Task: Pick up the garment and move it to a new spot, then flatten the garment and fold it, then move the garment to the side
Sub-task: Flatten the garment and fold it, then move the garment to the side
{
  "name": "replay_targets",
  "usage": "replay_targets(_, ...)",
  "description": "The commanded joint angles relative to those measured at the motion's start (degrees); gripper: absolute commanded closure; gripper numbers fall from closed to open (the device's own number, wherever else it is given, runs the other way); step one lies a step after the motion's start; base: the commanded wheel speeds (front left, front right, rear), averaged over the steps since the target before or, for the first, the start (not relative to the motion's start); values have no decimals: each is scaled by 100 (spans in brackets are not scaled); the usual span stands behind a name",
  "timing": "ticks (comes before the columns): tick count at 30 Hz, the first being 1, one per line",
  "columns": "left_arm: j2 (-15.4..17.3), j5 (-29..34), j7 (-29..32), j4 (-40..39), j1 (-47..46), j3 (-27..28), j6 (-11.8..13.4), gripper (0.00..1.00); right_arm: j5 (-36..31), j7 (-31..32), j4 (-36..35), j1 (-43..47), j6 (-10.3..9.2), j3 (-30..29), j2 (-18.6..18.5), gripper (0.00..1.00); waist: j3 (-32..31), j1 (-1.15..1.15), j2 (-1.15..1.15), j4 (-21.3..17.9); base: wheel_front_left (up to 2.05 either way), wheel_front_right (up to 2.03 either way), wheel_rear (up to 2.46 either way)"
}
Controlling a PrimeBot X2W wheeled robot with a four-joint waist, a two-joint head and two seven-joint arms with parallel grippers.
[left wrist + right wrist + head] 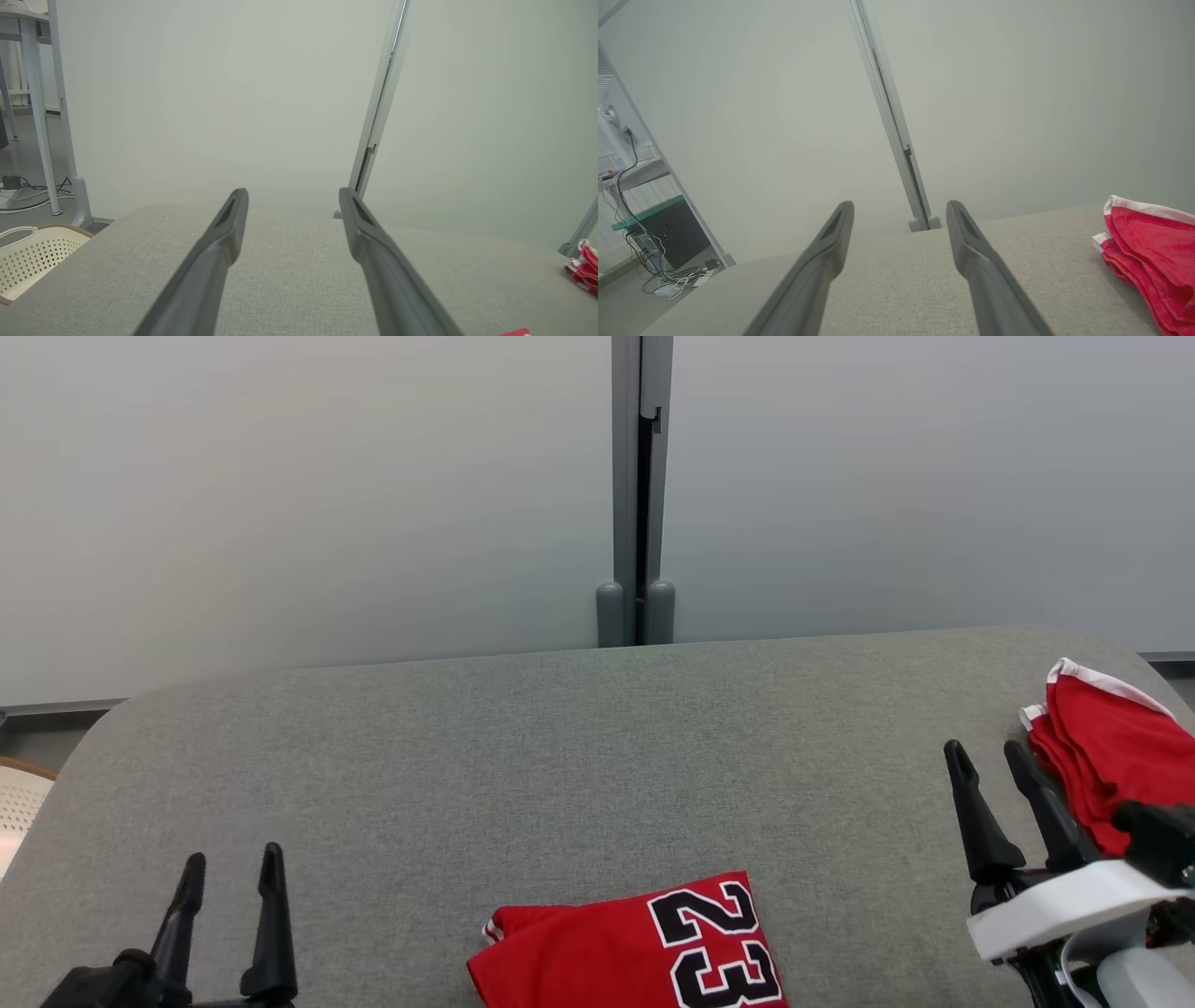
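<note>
Both arms are hovering low over the grey cloth-covered table [560, 756], and neither one is carrying anything. The left gripper [233, 855] is sitting over the near left corner with its two dark fingers standing wide apart, and only bare table is showing between them in its wrist view. The right gripper [982, 749] is spread just as wide at the right side, and nothing is lying between its fingers either. It is hovering just beside the folded red garment [1116, 756] without touching it, as the right wrist view makes plain. That garment is lying at the table's far right edge in tidy stacked layers with white trim showing. To my eye it is looking folded and already put to the side, so the pick-up, the flattening, the fold and the final move all seem done for it. A second piece, the red jersey numbered 23 [635, 943], is lying at the middle of the near edge, between the two grippers and well apart from both. The bottom of the head view is cutting it off, so I cannot tell whether it is neatly folded. If that one is also waiting its turn, the whole sequence is remaining for it.
</note>
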Motion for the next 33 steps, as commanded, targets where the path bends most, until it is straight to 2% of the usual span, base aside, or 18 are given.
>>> replay_targets(1, -58, 76, -29, 34, -40, -40, -42, 0, -225, -53, 3, 146, 0, -146, 88, 0, 18, 0, 0, -76, 0, 0, 0)
replay_targets(5, -152, 208, -33, 135, -46, -116, -102, 0, -873, -97, 11, 452, 0, -561, 301, 0, 31, 0, 0, -167, 0, 0, 0)
replay_targets(10, -202, 354, -30, 230, -3, -80, -157, 0, -1384, 0, -54, 676, 0, -903, 556, 0, 23, 0, 0, -237, 0, 0, 0)
replay_targets(25, -131, 492, -32, 326, 4, 38, -189, 0, -1722, 360, -343, 849, 0, -1112, 822, 0, 31, 0, 0, -215, 0, 0, 0)
replay_targets(30, -109, 492, -22, 297, -60, 38, -190, 0, -1718, 552, -328, 842, 0, -1005, 839, 0, 64, 0, 0, -59, 0, 0, 0)
replay_targets(33, -95, 490, 6, 296, -114, 20, -194, 0, -1684, 891, -150, 703, 0, -816, 908, 0, 87, 0, 0, 97, 0, 0, 0)
